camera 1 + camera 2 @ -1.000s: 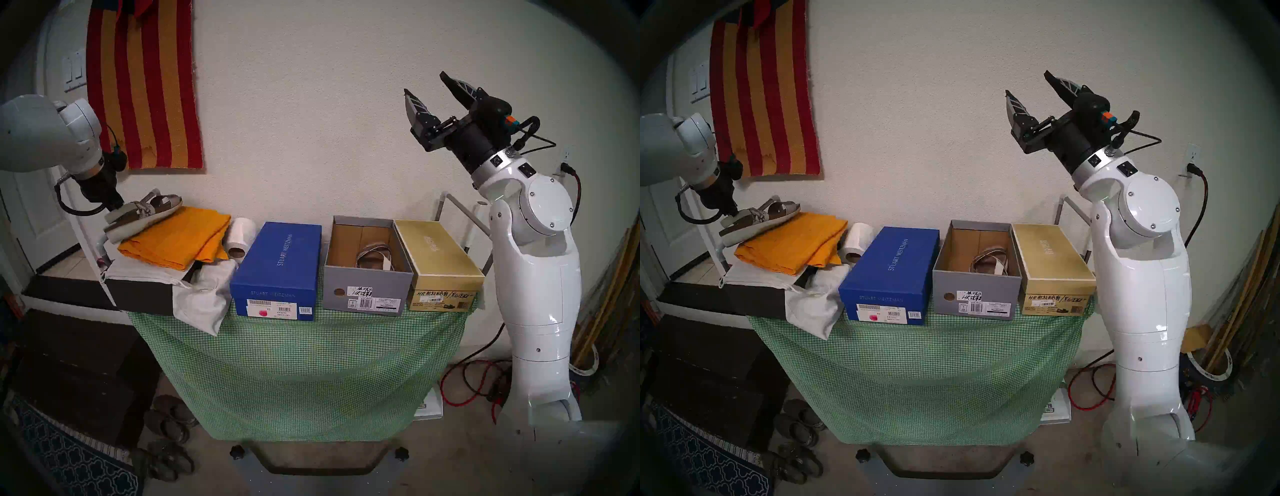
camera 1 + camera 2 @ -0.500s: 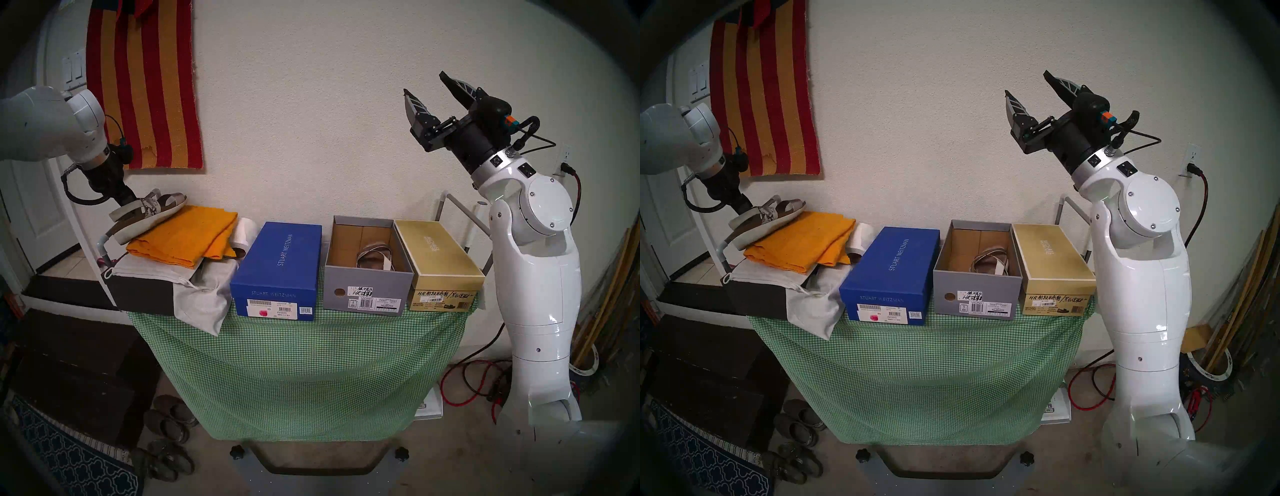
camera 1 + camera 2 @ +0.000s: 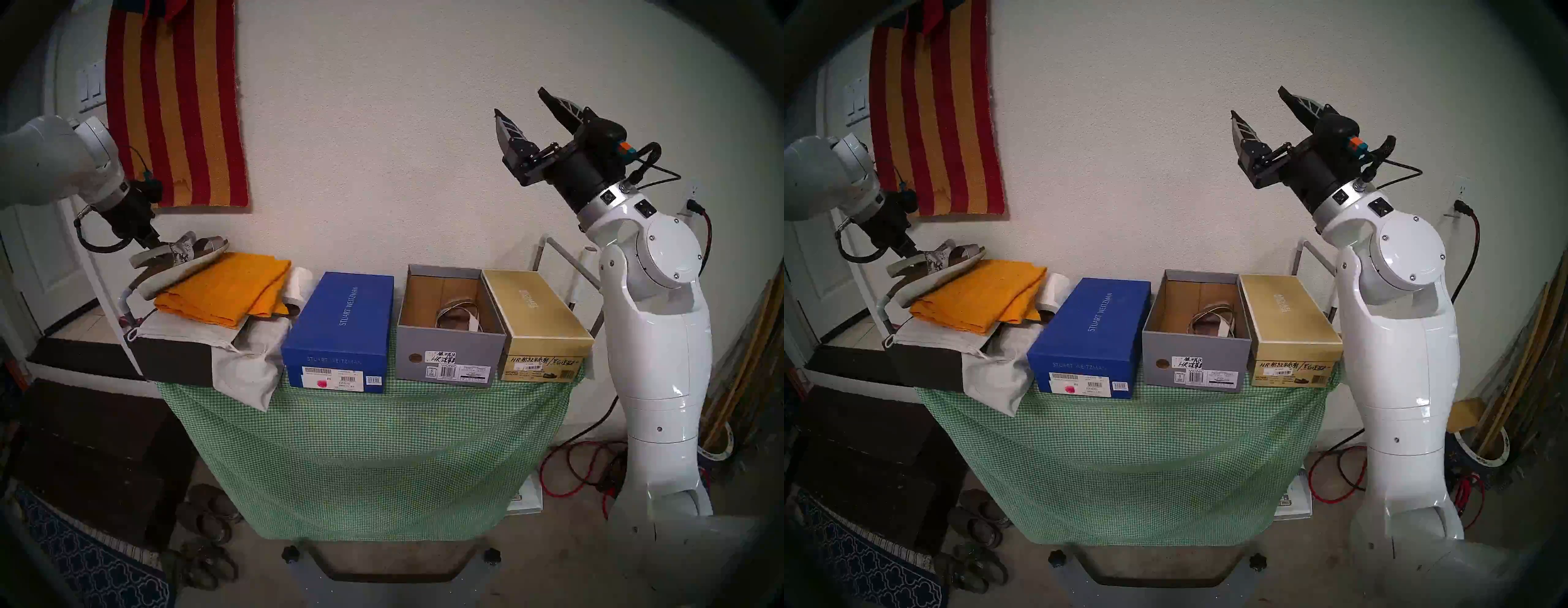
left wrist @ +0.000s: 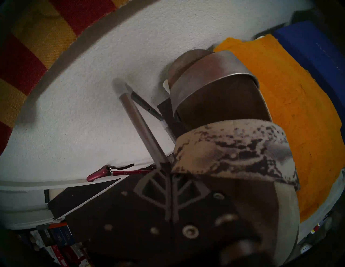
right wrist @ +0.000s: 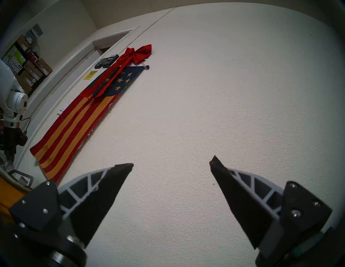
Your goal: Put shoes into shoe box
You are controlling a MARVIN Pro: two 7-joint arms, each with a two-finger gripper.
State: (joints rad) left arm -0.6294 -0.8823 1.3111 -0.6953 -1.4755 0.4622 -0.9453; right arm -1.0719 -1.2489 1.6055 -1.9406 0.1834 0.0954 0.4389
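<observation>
My left gripper (image 3: 159, 245) is shut on one beige strappy sandal (image 3: 182, 263) at the far left and holds it tilted, toe end over an orange cloth (image 3: 229, 288). In the left wrist view the snakeskin strap (image 4: 233, 152) and brown footbed fill the frame, with the fingers (image 4: 170, 195) pressed together. The second sandal (image 3: 458, 316) lies inside the open grey shoe box (image 3: 445, 352) with the VIONIC label, at the table's middle right. My right gripper (image 3: 521, 102) is open and empty, raised high toward the wall; it also shows in the right wrist view (image 5: 171, 162).
A closed blue box (image 3: 339, 322) stands left of the grey box and a closed gold box (image 3: 534, 310) right of it. A white roll (image 3: 297, 288), a pale cloth bag (image 3: 246, 365) and a dark box (image 3: 178, 361) sit at the left. Dark slippers (image 3: 208, 513) lie on the floor.
My left arm carried the sandal a little to the right, then tilted it. The orange cloth shifted right with it, partly covering the white roll. The right arm has not moved.
</observation>
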